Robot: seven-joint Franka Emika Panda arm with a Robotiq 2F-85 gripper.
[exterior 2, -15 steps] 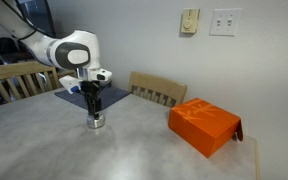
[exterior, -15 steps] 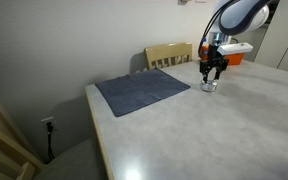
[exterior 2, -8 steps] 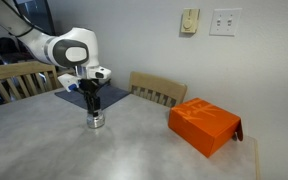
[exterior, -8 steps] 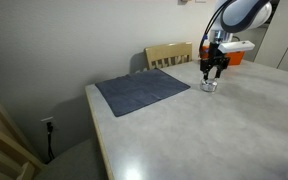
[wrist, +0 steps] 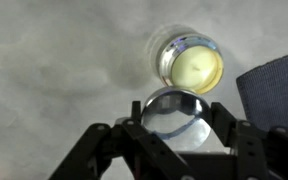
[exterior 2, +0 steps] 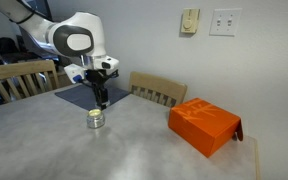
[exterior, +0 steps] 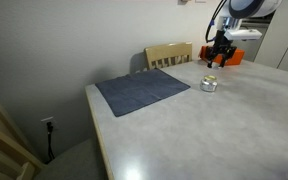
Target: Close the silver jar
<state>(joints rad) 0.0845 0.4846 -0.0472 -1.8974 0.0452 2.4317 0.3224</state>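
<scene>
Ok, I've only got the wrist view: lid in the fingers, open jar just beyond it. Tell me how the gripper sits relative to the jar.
Observer: In an exterior view the gripper hangs above the jar, with clear air between them.
Operator: Fine, the lid looks gripped here. Name whatever else is on the table.
Observer: An orange box lies on the table, well off to the side of the jar.
Operator: Check past the table too.
Observer: A wooden chair stands at the table's far edge.
</scene>
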